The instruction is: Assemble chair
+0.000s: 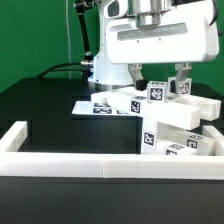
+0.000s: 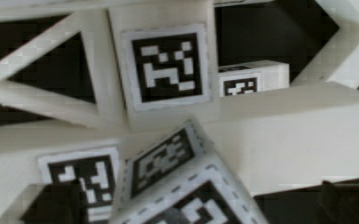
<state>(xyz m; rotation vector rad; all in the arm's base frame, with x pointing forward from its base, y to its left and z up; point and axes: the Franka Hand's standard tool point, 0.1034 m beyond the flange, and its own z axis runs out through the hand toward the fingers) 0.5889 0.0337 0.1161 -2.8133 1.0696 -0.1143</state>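
Observation:
The chair parts are white blocks with black-and-white tags, piled at the exterior view's right (image 1: 186, 116). My gripper (image 1: 161, 88) hangs straight down over the pile, its jaws wide apart. A small upright tagged part (image 1: 157, 93) stands between the two fingers, and no finger visibly presses on it. In the wrist view the same tagged part (image 2: 186, 168) rises between the dark fingers (image 2: 59, 205) of my gripper (image 2: 194, 208). Beyond it lie a tagged slab (image 2: 165, 64), a small tagged block (image 2: 243, 82) and slanted white bars (image 2: 34, 85).
The marker board (image 1: 98, 105) lies flat on the black table, to the exterior view's left of the pile. A long white border rail (image 1: 90, 166) runs along the front and turns back at the left (image 1: 20, 134). The robot base (image 1: 100, 60) stands behind.

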